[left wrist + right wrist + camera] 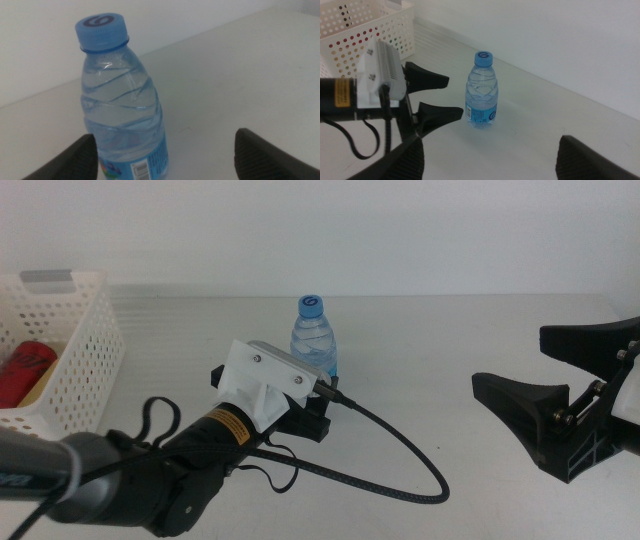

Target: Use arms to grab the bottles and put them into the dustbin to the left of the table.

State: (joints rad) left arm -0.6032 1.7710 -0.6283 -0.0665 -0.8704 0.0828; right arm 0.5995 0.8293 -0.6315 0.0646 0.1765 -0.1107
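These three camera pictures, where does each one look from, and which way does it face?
Middle view: above the table, facing forward and down; left gripper reaches toward the water bottle, right gripper waits at the right, dustbin at the left.
Left wrist view: on the left arm, close on the bottle between its open jaws.
Right wrist view: on the right arm, facing the bottle, left gripper and dustbin.
All three share the bottle.

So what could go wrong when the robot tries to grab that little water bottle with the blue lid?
The small clear water bottle with the blue cap stands upright, off-centre between the left gripper's open jaws, close to one of them. That jaw might bump it and tip it over. The white perforated plastic basket already holds a red can, so the dropped bottle could land on it. The right gripper waits open at the table's right side.
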